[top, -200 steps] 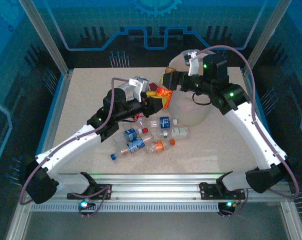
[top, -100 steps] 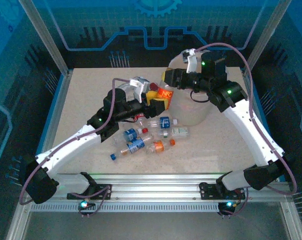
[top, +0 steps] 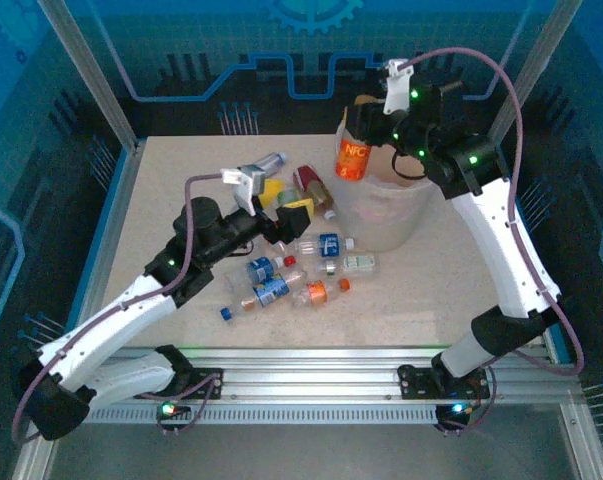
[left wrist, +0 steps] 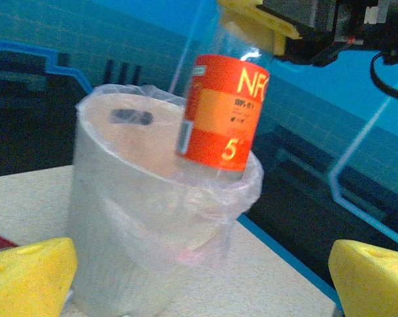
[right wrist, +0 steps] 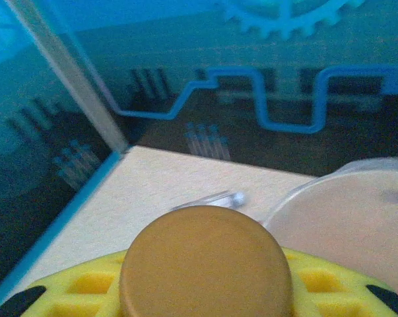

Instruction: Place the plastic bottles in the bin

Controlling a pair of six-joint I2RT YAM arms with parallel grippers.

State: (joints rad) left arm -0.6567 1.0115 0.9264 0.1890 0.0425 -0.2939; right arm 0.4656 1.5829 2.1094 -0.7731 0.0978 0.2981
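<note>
**Poised over the bin (top: 393, 228)**

Clenched on the cap end of an orange-labelled bottle (top: 353, 160) with the right pincer (top: 366, 126), at the liner-wrapped rim. Released wide at the left pincer (top: 284, 200), near loose bottles (top: 271, 291) strewn on the counter (top: 171, 170).

Bin (left wrist: 119, 251) translucent plastic, thin film liner (left wrist: 246, 188) (crinkled); table (top: 166, 175) matt, speckled; bottle (left wrist: 222, 112) clear plastic.

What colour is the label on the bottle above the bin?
The bottle has an orange-red label with yellow lettering, clearest in the left wrist view.
</note>
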